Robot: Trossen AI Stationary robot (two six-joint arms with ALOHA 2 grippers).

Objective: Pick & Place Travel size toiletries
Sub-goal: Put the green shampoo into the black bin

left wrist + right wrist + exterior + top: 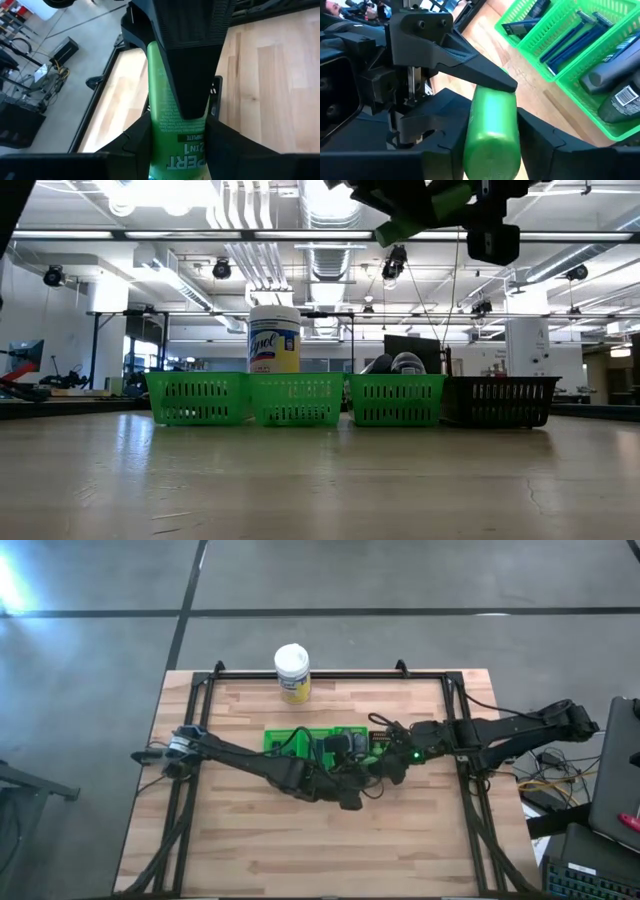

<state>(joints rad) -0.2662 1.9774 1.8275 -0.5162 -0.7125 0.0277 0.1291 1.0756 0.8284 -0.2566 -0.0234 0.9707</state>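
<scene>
A bright green small bottle (172, 125) with white print is held in the air between both grippers, above the middle of the table. In the low view the green bottle (410, 222) shows high up under the dark grippers. My left gripper (177, 150) and my right gripper (492, 145) are both shut on it and face each other. In the high view the arms hide the bottle where the left gripper (352, 796) meets the right gripper (388, 770). Blue razors (575, 37) and dark grey tubes (612, 75) lie in the green baskets (555, 60). My left gripper pinches the green bottle between its two fingers (135, 145), on the printed body (170, 150). The bottle runs along the fingers and is lifted clear of the table. My right gripper pinches the bottle's other stretch (492, 125) between its fingers (540, 140), with the rounded end (495, 95) toward the right wrist camera. One left finger (475, 75) lies on the other end.
A row of three green baskets (300, 398) and a black basket (500, 400) stands across the table's middle, just beyond the grippers. A big white-lidded jar with a yellow label (292, 673) stands at the far edge. Bare wood (300, 840) lies toward the near edge.
</scene>
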